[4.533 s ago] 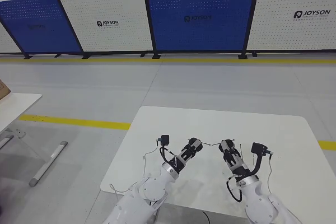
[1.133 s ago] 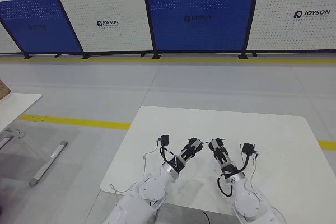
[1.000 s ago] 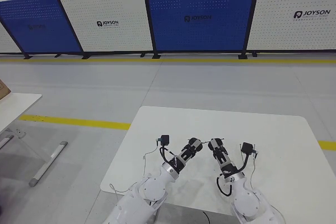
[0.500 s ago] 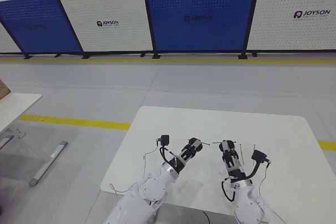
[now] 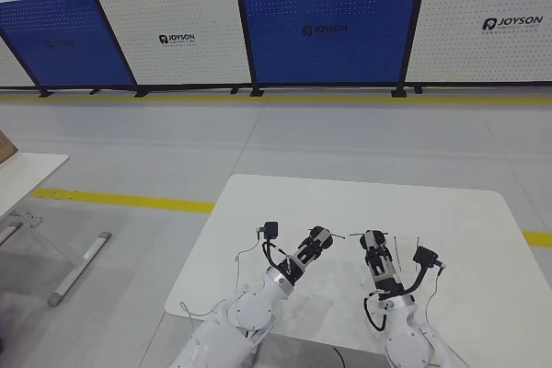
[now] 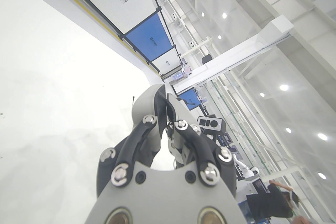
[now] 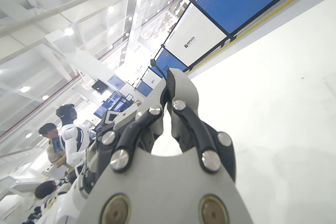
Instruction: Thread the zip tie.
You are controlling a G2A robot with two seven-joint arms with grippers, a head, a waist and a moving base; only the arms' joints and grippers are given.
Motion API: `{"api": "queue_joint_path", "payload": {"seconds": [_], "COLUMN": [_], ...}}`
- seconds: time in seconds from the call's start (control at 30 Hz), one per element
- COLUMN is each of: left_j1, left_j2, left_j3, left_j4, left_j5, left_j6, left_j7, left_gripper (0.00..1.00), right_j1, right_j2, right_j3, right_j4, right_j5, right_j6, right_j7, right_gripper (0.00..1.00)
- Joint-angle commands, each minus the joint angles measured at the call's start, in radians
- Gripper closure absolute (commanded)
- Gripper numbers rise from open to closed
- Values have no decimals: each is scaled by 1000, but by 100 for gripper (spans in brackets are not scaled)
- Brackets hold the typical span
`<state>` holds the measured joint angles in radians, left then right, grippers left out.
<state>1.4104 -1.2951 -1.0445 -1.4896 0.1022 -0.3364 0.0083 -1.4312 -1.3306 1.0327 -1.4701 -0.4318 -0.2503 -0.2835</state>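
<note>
Right wrist view: right claw [image 7: 169, 75] pinches the zip tie [image 7: 157, 67], its tip poking out. Left claw [image 6: 166, 96] is squeezed shut.

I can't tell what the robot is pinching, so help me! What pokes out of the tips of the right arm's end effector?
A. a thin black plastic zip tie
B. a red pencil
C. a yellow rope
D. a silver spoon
A: in the right wrist view, the right end effector is closed on a thin black plastic zip tie, whose end sticks out past its tips.
</note>
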Motion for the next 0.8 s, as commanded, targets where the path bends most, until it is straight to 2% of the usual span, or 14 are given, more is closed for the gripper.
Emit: {"api": "queue_joint_path", "payload": {"seconds": [0.0,0.17,0.53,0.77], "left_j1": [0,0,0,0], "left_j2": [0,0,0,0], "left_j3": [0,0,0,0], "left_j4": [0,0,0,0], "left_j5": [0,0,0,0], "left_j6": [0,0,0,0], "left_j7": [0,0,0,0], "left_gripper": [100,100,100,100], "right_j1": [0,-1,-80,-96], "right_j2": [0,0,5,5], "right_j3": [0,0,46,48], "right_j4": [0,0,-100,-124], "right_j5": [0,2,-4,-17], "right_j6": [0,1,46,57], "right_j7": [0,1,36,49], "right_gripper": [100,100,100,100]}}
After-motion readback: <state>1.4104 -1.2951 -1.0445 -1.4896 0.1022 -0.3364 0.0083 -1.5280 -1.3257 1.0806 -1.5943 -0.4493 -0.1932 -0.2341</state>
